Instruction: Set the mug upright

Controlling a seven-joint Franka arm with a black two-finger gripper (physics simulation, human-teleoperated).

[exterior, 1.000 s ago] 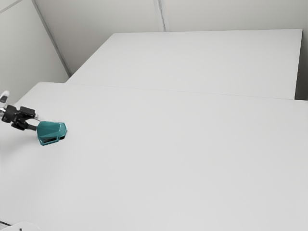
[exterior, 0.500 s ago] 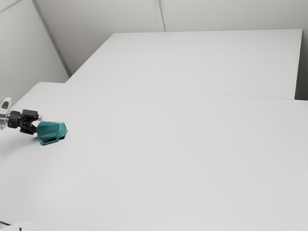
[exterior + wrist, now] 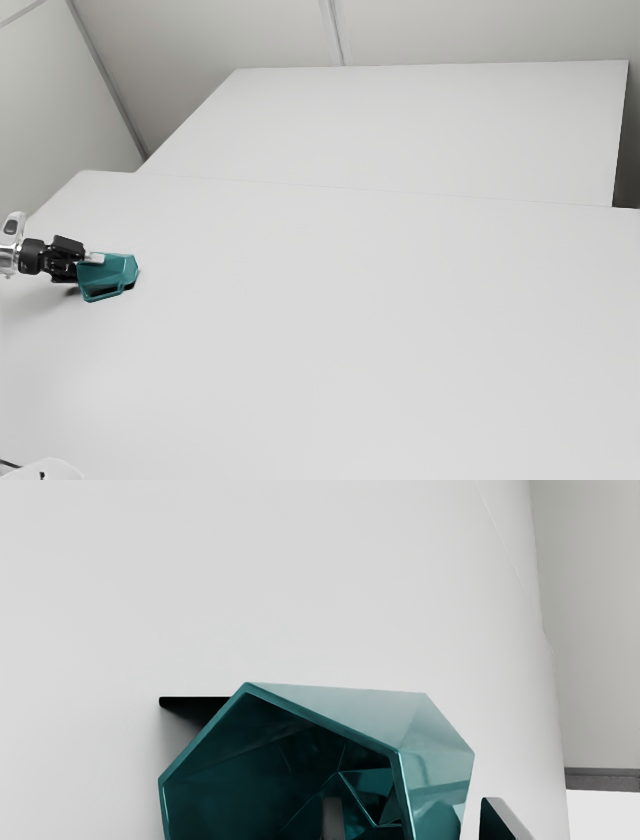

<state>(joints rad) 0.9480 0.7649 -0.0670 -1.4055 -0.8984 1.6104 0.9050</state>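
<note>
The teal faceted mug [image 3: 110,276] lies on its side at the exterior view's left, its mouth toward the hand. My gripper [image 3: 92,262] is at that mouth, one finger overlapping the mug's upper side. In the wrist view the mug [image 3: 437,775] shows its hollow inside. The gripper [image 3: 414,815] is open and straddles the mug's wall: one finger is inside the mouth, the other outside with a gap to the wall. Behind the mug a dark flat piece [image 3: 192,707] sticks out; I cannot tell if it is the handle.
The mug lies on a wide white table [image 3: 350,320]. Beyond it is another white surface [image 3: 400,130], with pale walls [image 3: 200,40] behind. A white rounded object [image 3: 50,470] sits at the exterior view's bottom left corner.
My hand first drew back slightly and levelled out, then moved toward the mug, so that a finger now overlaps its upper side. The mug has stayed where it was.
</note>
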